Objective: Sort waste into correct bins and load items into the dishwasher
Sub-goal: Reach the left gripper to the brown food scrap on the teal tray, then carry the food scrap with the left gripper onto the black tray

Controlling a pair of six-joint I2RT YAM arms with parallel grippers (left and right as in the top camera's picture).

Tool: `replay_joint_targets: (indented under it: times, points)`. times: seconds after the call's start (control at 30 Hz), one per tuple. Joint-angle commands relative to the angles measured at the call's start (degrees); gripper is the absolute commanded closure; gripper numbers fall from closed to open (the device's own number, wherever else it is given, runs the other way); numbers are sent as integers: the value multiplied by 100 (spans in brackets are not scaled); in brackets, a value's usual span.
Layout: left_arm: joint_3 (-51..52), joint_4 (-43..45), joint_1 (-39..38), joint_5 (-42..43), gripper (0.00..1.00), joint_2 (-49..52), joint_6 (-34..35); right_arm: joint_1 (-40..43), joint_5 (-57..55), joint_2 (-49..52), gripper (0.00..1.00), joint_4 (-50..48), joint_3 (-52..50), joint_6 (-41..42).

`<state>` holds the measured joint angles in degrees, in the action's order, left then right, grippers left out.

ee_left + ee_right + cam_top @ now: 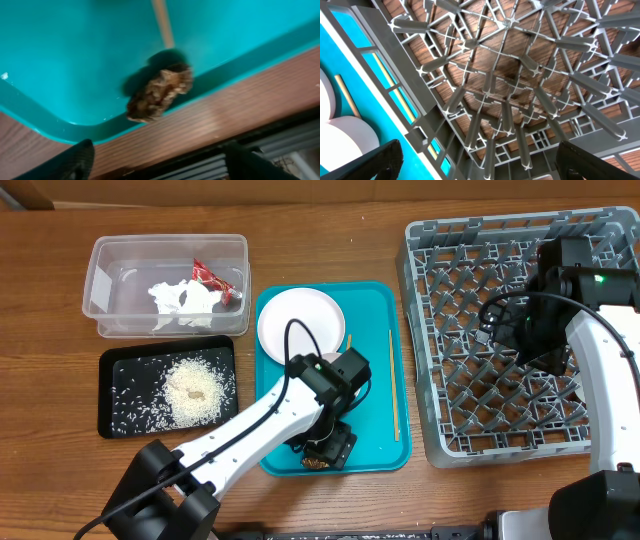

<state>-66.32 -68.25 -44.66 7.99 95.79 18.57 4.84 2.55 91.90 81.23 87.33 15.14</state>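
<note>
Brown, crinkled food scrap (160, 95) sat at the teal tray's (75, 60) six-o'clock rim, chopstick (162, 22) at its twelve; left gripper (160, 152) and right gripper (480, 150) hung released.

— Underneath it all?
— Brown wooden table (330, 230), streaked with darker grain. Fills nearly the whole overhead view.
— Lit how?
— Evenly, from above. Leaves only soft, short shadows.
</note>
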Motion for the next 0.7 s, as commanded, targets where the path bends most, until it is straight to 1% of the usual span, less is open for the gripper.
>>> replay_joint_targets:
  times: [0.0,0.07,0.17,0.3,0.33,0.37,0.4,0.5,0.57,0.6,0.67]
  points:
    - [352,212,7,-310,10,-94,352,4,13,4,0,-4,0,-17]
    - [546,470,4,-308,8,-92,352,4,13,4,0,-2,0,-17]
    - [791,793,4,-308,10,-92,352,4,13,4,0,11,0,-20]
    - [1069,1119,4,-306,20,-92,352,4,13,4,0,13,0,-20]
    - [1137,1202,4,-308,21,-92,352,4,13,4,0,15,0,-17]
    - [1209,1290,4,-306,25,-92,352,4,13,4,0,13,0,-17]
    - [1263,1351,4,-306,31,-92,354,4,13,4,0,13,0,-20]
    - [1384,1453,4,-304,56,-92,378,4,13,4,0,13,0,-20]
    - [1390,1453,4,-304,67,-92,378,4,13,4,0,13,0,-17]
    - [1390,1458,4,-304,71,-92,378,4,13,4,0,13,0,-17]
    - [1390,1456,4,-304,83,-92,378,4,13,4,0,13,0,-20]
